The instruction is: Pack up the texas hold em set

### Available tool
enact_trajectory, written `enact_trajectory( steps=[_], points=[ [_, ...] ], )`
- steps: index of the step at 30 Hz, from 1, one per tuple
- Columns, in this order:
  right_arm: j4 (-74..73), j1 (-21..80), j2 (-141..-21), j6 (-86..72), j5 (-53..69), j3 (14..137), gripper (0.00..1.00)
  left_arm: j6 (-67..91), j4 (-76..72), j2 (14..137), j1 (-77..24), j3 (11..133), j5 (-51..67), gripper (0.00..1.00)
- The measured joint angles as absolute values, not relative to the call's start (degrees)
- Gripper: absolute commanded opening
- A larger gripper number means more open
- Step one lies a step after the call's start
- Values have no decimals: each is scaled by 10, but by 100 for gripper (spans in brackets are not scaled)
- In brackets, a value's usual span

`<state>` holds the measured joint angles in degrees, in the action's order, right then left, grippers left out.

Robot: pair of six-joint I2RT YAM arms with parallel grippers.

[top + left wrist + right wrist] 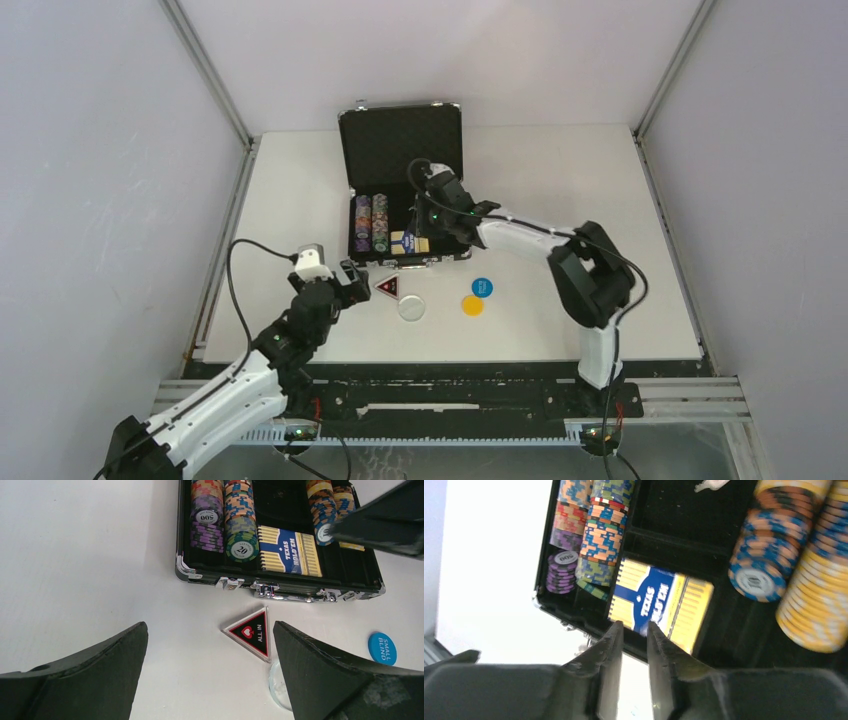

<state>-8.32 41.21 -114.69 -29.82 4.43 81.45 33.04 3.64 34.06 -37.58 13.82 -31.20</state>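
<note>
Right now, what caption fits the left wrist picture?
Open left hand faces the ALL IN token beside the open briefcase.

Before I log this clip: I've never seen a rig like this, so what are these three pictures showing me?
Two robot arms are bolted at a table's near edge. One picture looks down from above; the others come from cameras on each wrist.

An open black briefcase holds poker chips and a card box. Outside it lie a triangular "ALL IN" token, a blue "SMALL BLIND" disc, a yellow disc and a white disc.

The left gripper is open to the left of the token. The right gripper, over the inside of the case by the card box, is nearly closed. Neither holds anything.
</note>
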Motion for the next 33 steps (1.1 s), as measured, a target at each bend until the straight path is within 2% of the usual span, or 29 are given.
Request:
enact_trajectory(
  steps=[2,4,7,12,18,27,30,33],
  points=[
    [-84,413,-1095,-294,20,779,63,331,33,346,-376,138,-308,100],
    [-89,416,-1037,-284,-15,740,76,331,31,354,-376,138,-306,100],
    [-121,440,-971,-265,-78,704,82,336,33,366,-376,140,-302,98],
    [-168,542,-961,-258,-153,691,91,372,44,388,-366,145,-304,97],
    [-191,641,-1014,-266,-172,689,93,432,78,432,-310,170,-318,98],
    [-208,654,-1083,-291,-191,686,94,455,95,456,-284,170,-292,99],
    [-206,654,-1093,-295,-191,686,87,455,94,456,-284,170,-283,99],
    [-203,655,-1095,-298,-194,686,74,455,91,456,-284,171,-278,100]
  ],
)
